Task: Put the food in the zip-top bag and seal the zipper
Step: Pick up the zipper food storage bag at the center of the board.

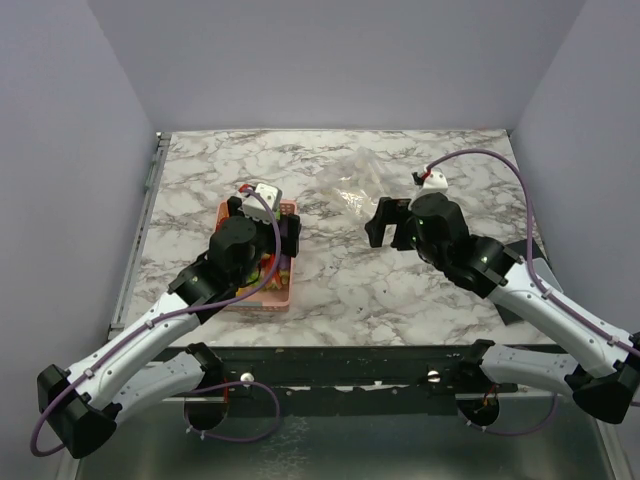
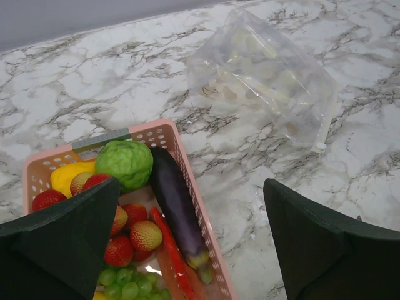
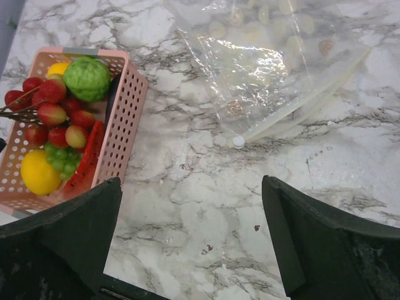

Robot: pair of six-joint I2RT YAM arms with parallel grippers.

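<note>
Step in hand, as I judge it: the first pick, with nothing bagged yet. The left gripper [image 2: 194, 240] hangs right over the basket [image 3: 122, 119], fingers wide apart and holding nothing. The right gripper [image 3: 190, 244] is also spread and empty, over bare bench [image 3: 187, 206] just right of the basket.

All the food sits inside the basket: green fruit [image 2: 124, 164], eggplant [image 2: 178, 206], red berries [image 2: 131, 240], lemon [image 3: 39, 172]. The bag [image 3: 262, 69] lies flat on the bench, beyond the basket and to its right, apart from it.

The next move likely calls for the left gripper to drop onto one piece while the right goes to the bag mouth to hold it open. I can't tell if the mouth is open now.

The right wrist view shows the zipper [image 3: 300, 103] running along the bag edge facing away from the basket. The left wrist view shows the eggplant full length. In the top view the arm covers most of the basket and the bag is barely visible.
</note>
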